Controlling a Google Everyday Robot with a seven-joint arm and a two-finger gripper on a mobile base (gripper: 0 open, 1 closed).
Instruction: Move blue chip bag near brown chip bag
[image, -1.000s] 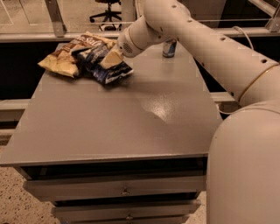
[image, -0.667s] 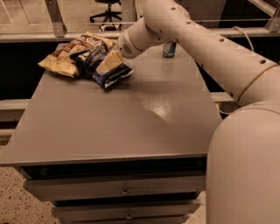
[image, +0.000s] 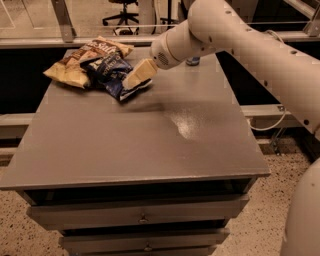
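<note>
My gripper (image: 138, 75) sits low over the right end of the blue chip bag (image: 111, 71), toward the far left of the grey table (image: 150, 145); it is spread, not clamped on the bag. The bag, dark navy and crinkled with white lettering, lies with its left edge touching the brown chip bag (image: 89, 54). I judge the placing essentially done; only withdrawing appears left.
</note>
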